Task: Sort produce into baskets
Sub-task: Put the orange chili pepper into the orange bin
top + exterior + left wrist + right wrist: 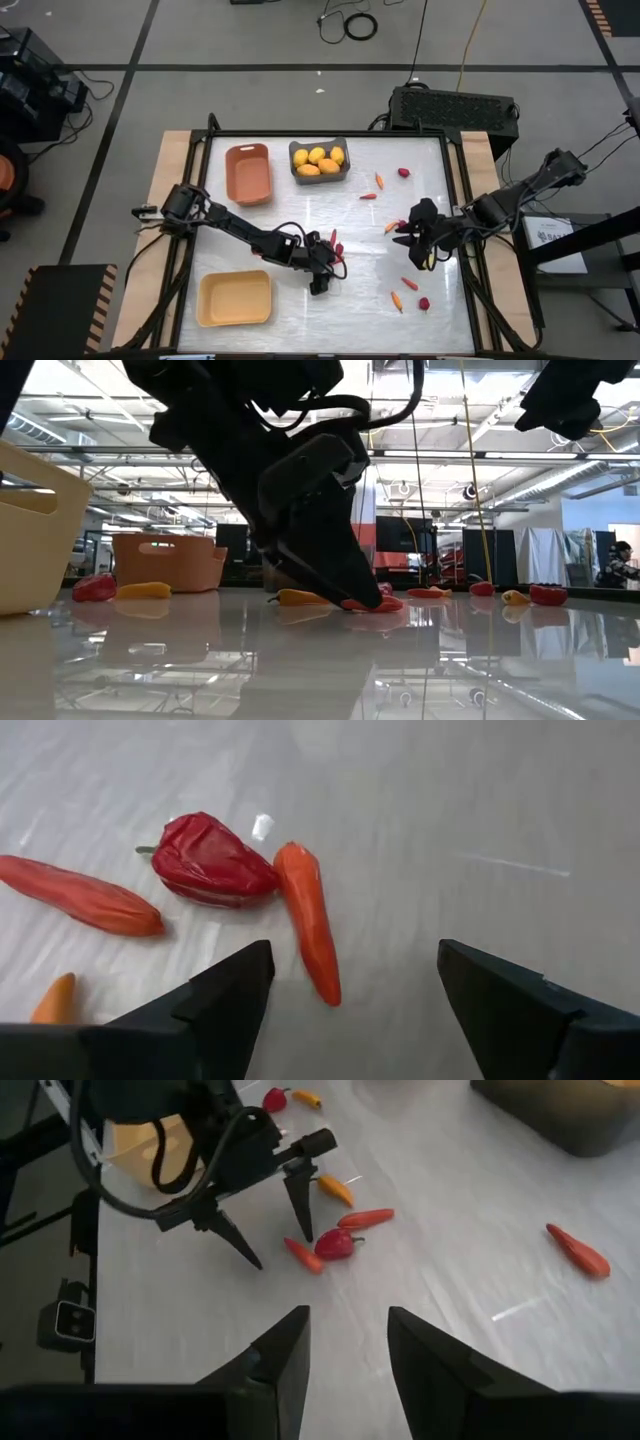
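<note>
Between my left claw's point(350, 1010) spread fingers lies a slim orange carrot-like stick point(308, 920) on the glossy white bench point(480, 810).
Just past that stick, touching its far end, sits a wrinkled dark red pepper-like piece point(212, 862), and a second orange stick point(85, 896) lies beside it, off to one side of my claw. My left claw is low over the bench, empty, with its tips near the surface. My right claw point(345, 1345) hangs higher, well apart to the right, fingers parted a little and holding nothing. Far behind my left claw stand the dark grey rectangular bin point(320, 160) of plump yellow fruits point(318, 160) and the shallow orange-brown bin point(247, 173); the pale yellow bin point(234, 298) sits near its left side.
</note>
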`<state>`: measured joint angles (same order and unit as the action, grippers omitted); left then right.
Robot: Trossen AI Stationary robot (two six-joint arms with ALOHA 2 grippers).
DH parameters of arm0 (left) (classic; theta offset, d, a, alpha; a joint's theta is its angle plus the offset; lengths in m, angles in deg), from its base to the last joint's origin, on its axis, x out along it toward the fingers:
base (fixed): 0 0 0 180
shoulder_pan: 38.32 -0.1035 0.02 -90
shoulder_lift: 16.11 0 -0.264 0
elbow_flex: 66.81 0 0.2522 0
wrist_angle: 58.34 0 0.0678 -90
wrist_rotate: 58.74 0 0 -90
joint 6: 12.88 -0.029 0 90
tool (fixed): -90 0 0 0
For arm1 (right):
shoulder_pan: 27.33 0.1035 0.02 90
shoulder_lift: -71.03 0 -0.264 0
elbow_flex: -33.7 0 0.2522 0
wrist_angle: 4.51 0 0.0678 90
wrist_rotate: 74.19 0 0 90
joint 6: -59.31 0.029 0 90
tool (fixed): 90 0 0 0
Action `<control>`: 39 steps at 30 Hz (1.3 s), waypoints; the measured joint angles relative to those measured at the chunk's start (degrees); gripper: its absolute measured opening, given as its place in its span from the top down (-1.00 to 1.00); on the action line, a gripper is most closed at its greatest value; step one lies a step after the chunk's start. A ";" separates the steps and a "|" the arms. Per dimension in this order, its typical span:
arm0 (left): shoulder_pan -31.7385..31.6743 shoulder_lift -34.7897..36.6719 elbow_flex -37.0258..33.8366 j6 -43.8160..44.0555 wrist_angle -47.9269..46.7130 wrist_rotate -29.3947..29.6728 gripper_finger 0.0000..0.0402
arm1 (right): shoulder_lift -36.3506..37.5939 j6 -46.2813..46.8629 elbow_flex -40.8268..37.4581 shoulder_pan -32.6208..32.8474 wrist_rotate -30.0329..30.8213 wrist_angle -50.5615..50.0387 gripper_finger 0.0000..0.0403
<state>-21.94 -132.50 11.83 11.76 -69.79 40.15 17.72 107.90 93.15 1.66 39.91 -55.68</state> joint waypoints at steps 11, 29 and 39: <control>-0.13 -0.12 -0.04 -3.03 -1.75 1.75 0.18 | -2.66 1.35 0.08 -0.14 0.45 3.29 0.37; -0.81 8.65 -0.42 -9.81 -16.11 -3.45 0.91 | -3.45 -2.31 0.09 -4.05 1.64 2.84 0.37; -4.92 25.82 -0.36 -14.56 -27.11 -1.19 0.94 | -3.45 -4.67 0.09 -7.83 1.66 3.42 0.37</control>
<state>-26.86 -106.68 11.47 -2.80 -96.90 38.95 14.28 103.23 93.24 -6.17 41.57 -52.26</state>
